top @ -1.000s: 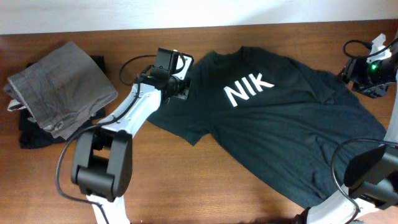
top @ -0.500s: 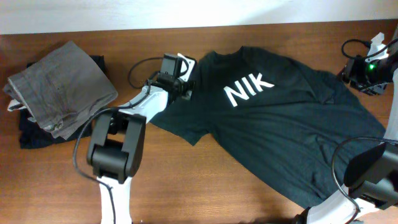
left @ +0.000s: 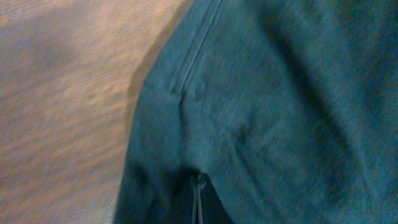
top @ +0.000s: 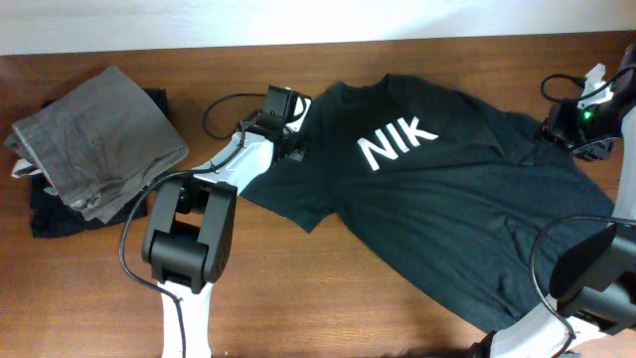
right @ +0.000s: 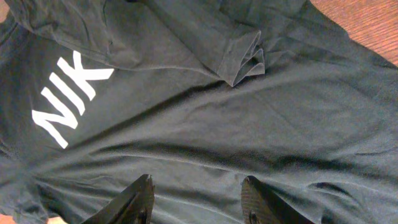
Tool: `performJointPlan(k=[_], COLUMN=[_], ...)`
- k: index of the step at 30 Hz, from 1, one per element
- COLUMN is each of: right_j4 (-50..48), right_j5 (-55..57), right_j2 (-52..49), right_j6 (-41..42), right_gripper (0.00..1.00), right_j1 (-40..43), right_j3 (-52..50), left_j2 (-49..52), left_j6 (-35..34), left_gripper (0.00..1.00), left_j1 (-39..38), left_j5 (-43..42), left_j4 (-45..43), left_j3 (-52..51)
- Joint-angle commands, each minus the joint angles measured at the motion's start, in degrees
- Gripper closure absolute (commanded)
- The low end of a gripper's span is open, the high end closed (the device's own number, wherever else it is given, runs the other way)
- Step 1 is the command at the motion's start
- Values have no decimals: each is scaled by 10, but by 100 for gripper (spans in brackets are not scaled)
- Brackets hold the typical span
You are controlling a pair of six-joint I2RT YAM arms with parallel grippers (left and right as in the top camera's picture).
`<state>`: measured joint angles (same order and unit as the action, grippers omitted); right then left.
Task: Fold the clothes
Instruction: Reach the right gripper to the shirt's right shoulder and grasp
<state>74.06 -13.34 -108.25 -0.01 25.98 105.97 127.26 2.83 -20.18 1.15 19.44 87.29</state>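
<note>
The dark charcoal T-shirt (top: 447,209) lies spread face up across the table, with the white letters "NIK" (top: 396,142) showing on the chest. My left gripper (top: 288,144) sits at the shirt's left shoulder edge. In the left wrist view its jaws (left: 199,199) are shut, with a pinch of the dark fabric (left: 280,93) drawn up to them. My right gripper (top: 568,127) hovers over the shirt's right sleeve side. In the right wrist view its fingers (right: 198,186) are open above the cloth (right: 249,124), and a folded-over sleeve (right: 245,59) lies ahead of them.
Grey folded trousers (top: 94,139) lie at the far left on a black folded garment (top: 50,214). Bare wooden table (top: 298,288) shows in front of the shirt. Cables trail from both arms.
My left arm has swung in so its base links stand nearer the gripper, which moved down at the shoulder. My right gripper has barely moved.
</note>
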Motion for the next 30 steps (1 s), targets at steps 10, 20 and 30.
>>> performJointPlan(k=[10,20,30], right_j4=[-23,-122,-189], right_j5=[6,3,3], right_j2=[1,1,1], right_j6=[-2,-2,-2], right_gripper=[50,49,49], right_j1=[-21,-55,-69], right_j3=[-30,-117,-158], left_j2=[-5,-49,-125], left_j6=[-37,-74,-74], left_gripper=[100,100,100], left_j1=[19,19,18], left_j5=[92,91,7], left_j4=[141,183,153], left_j3=[-32,-31,5])
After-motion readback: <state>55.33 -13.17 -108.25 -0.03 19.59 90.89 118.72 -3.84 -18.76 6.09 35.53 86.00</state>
